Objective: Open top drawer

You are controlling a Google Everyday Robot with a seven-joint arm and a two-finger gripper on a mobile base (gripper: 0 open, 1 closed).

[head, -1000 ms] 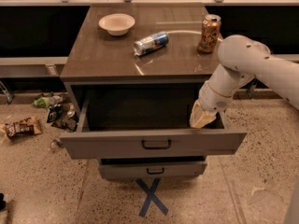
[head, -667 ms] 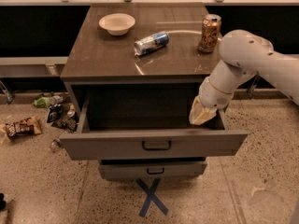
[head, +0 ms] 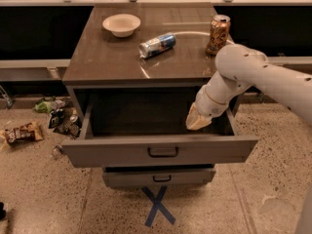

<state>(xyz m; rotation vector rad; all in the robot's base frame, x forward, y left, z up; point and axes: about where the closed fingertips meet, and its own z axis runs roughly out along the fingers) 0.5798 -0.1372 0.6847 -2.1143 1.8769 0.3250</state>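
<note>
Top drawer [head: 161,152] open; gripper [head: 197,121] inside at right, jaws together; blue can [head: 157,45], orange can [head: 218,33] labels unreadable

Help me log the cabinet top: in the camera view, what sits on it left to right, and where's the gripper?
Bowl, lying blue can, upright can. The gripper is inside the open top drawer, right side.

- You see the top drawer [head: 117,152] standing wide open, its black bar handle [head: 163,152] at the centre of the front panel.
- The gripper [head: 196,122] hangs inside the drawer, near its right wall.
- On the cabinet top [head: 102,62] sit a white bowl [head: 121,24], a blue can [head: 157,45] on its side and an upright orange can [head: 218,34].
- Below, a narrower drawer [head: 131,178] is only slightly out.
- A blue tape X [head: 157,212] marks the floor; wrappers [head: 22,132] lie to the left.
</note>
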